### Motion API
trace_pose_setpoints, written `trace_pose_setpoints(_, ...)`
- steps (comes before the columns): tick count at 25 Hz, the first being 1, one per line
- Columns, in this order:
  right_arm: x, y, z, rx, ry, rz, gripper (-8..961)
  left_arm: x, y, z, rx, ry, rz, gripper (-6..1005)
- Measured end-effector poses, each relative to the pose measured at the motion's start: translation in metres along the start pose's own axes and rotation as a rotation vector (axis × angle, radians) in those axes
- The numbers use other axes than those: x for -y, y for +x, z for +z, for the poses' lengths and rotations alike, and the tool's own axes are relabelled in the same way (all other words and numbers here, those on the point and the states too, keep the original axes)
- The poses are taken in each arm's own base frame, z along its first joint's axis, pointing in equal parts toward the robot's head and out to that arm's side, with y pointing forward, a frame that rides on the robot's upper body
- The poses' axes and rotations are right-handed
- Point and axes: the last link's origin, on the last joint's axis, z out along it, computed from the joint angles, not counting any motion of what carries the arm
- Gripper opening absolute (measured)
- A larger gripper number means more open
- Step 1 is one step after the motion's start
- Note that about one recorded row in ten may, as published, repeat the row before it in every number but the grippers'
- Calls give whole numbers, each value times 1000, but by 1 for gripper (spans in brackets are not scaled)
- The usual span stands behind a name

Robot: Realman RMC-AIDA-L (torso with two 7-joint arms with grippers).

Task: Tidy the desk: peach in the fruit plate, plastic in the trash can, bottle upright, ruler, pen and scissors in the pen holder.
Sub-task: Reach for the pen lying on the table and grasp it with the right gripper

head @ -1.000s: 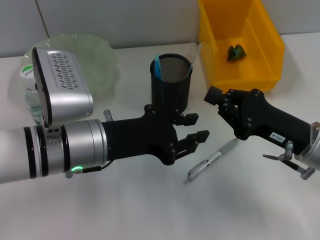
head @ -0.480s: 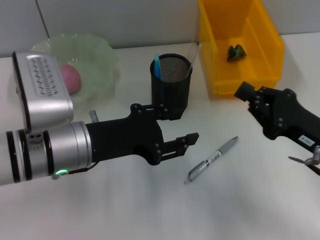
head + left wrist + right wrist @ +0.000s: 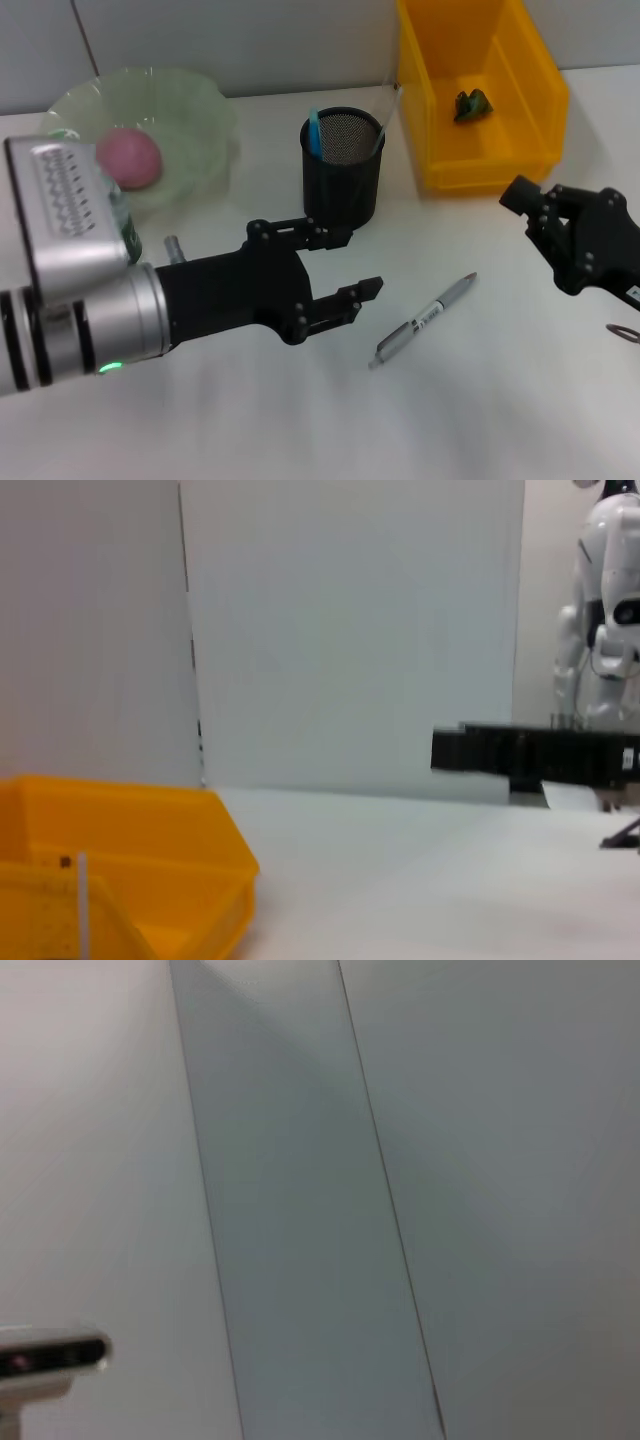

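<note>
Pen (image 3: 424,320), one only, lies loose on the white desk (image 3: 450,420), tip toward the yellow bin, between the two arms and touched by neither. The left gripper (image 3: 345,265) hangs over the desk just in front of the pen holder (image 3: 343,167), its two black fingers spread apart with nothing between them; the nearer fingertip points past the pen's upper end but stays clear of it. The right gripper (image 3: 525,198) sits at the right edge of the head view, near the front of the bin, and it is closed.

One black mesh pen holder stands upright, with a blue stick-shaped item (image 3: 314,134) and a pale thin one (image 3: 385,118) leaning inside. One yellow trash bin (image 3: 480,90) behind it holds a single small dark green scrap (image 3: 472,103). One pink peach (image 3: 128,157) rests in the pale green fruit plate (image 3: 190,110) at back left. A bottle (image 3: 118,215) with a green label shows partly behind the left arm's silver wrist housing. In the left wrist view the yellow bin (image 3: 120,870) appears, with a white robot (image 3: 605,610) standing far off.
</note>
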Motion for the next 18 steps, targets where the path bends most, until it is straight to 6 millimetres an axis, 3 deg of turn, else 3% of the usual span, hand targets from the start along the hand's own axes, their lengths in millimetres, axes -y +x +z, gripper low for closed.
trace_pose_setpoints(7, 29, -17, 6, -240, -69, 21, 12, -8, -26, -17, -170, 74, 68, 574)
trace_pose_setpoints(12, 38, -37, 33, -458, -193, 11, 16, -12, -47, -37, -263, 138, 40, 574)
trace_pose_setpoints(13, 38, -46, 46, -541, -242, 2, 41, -12, -50, -42, -276, 153, 32, 574)
trace_pose_setpoints(18, 37, -62, 70, -695, -301, -27, 166, -16, -63, -53, -295, 195, 17, 575)
